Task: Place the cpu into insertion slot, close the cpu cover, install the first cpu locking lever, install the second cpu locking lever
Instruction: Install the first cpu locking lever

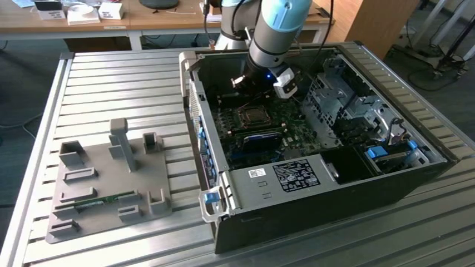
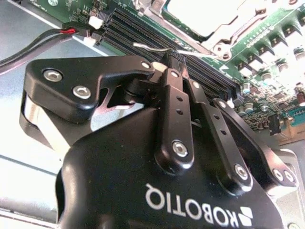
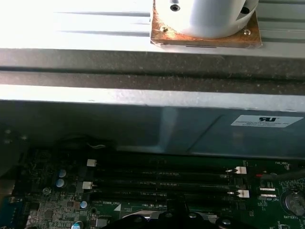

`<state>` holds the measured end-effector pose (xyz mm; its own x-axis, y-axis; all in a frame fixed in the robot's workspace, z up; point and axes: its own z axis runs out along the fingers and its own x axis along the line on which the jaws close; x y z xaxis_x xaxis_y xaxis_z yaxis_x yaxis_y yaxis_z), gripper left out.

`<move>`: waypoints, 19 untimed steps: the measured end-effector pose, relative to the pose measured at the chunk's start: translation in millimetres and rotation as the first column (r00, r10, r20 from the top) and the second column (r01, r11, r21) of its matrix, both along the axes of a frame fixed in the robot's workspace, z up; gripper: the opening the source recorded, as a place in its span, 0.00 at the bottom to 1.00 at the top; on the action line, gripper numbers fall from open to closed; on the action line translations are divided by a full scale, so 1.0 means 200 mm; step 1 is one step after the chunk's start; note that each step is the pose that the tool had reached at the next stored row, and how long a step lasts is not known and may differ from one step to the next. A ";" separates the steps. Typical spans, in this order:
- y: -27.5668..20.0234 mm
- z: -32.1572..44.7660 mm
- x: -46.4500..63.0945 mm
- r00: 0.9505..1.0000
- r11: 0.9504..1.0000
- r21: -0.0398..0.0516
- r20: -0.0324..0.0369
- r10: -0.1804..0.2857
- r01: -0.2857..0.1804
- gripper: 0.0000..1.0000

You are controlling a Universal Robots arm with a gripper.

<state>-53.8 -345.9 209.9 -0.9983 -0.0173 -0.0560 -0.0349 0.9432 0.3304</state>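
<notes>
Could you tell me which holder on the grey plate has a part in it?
The long low holder at the plate's near end: a green circuit strip lies in it; the others look empty.

A dark computer case (image 1: 312, 222) lies open on a slatted metal counter (image 1: 119, 83); a blue latch (image 1: 211, 196) sits at its near corner, with a white label (image 1: 297, 173) on an inner plate; towards the exterior view's left, a grey fixture plate (image 1: 97, 167) holds a green memory stick (image 1: 100, 199); long black memory slots (image 3: 162, 183) cross the board; behind, a wooden counter (image 1: 148, 19) carries white boxes (image 1: 83, 14).
</notes>
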 end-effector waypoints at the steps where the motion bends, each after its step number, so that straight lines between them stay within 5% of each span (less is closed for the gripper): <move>1: 0.000 -0.004 0.00 1.000 1.000 0.000 0.000 -0.001 0.001 0.11; 19: 0.000 -0.013 0.00 0.999 0.999 0.000 0.000 -0.045 0.045 0.11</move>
<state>-53.6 -345.9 207.3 -0.9981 0.0273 -0.0560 0.0073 0.9438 0.3304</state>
